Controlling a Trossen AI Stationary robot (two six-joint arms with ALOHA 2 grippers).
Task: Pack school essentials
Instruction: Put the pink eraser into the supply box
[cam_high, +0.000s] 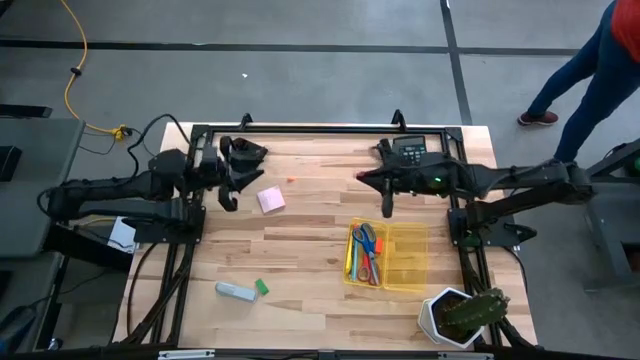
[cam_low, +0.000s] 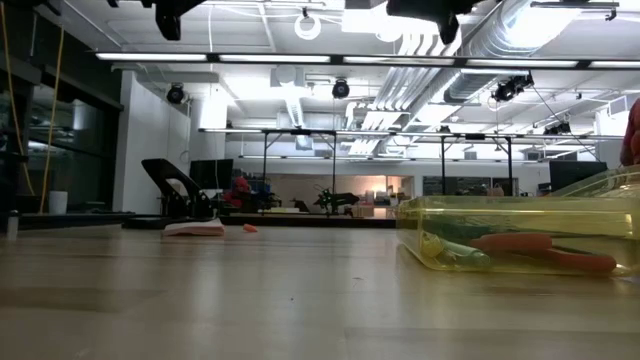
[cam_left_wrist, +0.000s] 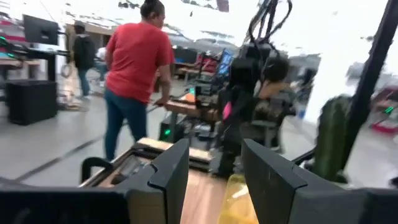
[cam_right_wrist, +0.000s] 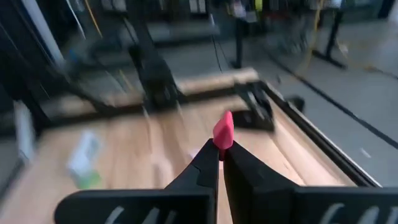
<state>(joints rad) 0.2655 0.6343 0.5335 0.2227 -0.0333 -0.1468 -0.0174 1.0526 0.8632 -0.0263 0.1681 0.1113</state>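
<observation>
My right gripper (cam_high: 366, 178) hangs above the far middle of the table, shut on a small pink-red piece (cam_right_wrist: 222, 129). My left gripper (cam_high: 240, 175) waits open over the far left, raised above the pink sticky-note pad (cam_high: 270, 200), which lies flat on the wood. A clear yellow box (cam_high: 388, 256) near the right holds red-handled and blue-handled scissors (cam_high: 368, 250) and a yellow marker. A tiny green eraser (cam_high: 261, 287) lies beside a whitish oblong item (cam_high: 235, 290) at the near left. A small orange bit (cam_high: 291, 180) lies past the pad. My right gripper pinches the small pink-red piece (cam_right_wrist: 222, 138) between its two fingertips. The piece's upper end sticks out beyond the tips. It is lifted clear of the table.
A potted cactus in a white pot (cam_high: 462, 315) stands at the near right corner. A dark calculator-like device (cam_high: 410, 150) sits at the far edge. A person in red top and blue trousers (cam_high: 590, 60) walks beyond the table's right. Bare wood lies between the pad and the box.
</observation>
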